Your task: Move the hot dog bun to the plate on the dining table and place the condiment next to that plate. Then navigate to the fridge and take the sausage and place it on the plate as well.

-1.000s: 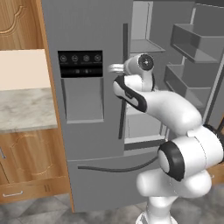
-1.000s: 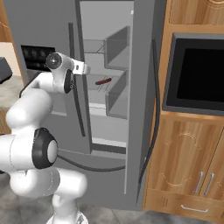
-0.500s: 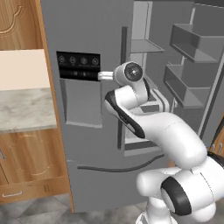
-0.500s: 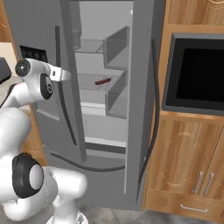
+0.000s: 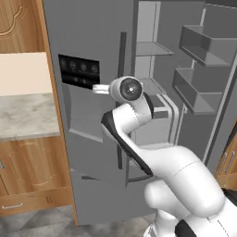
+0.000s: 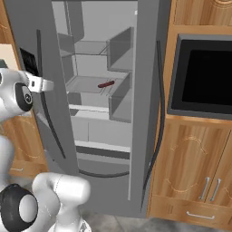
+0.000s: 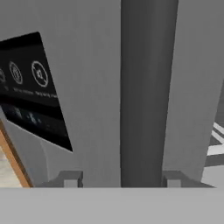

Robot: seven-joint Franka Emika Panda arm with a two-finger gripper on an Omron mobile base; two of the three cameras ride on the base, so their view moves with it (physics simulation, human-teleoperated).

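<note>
While the claw [image 7: 120,179] straddles the door handle [image 7: 146,87], fingers stand clear.

The fridge [image 6: 90,90] stands between a counter [image 5: 25,115] with drawers on its left and a cabinet holding a built-in oven [image 6: 204,77] on its right. Its right door [image 5: 208,69] is swung open, with bins on its inner side, and the sausage [image 6: 105,84] lies on a middle shelf [image 6: 90,84] inside, toward the shelf's right end. The left door [image 5: 88,115] is partly open, carrying a control panel [image 5: 78,71] to the left of its upright handle [image 7: 146,87], and the jaws stand either side of that handle, apart from it.
</note>
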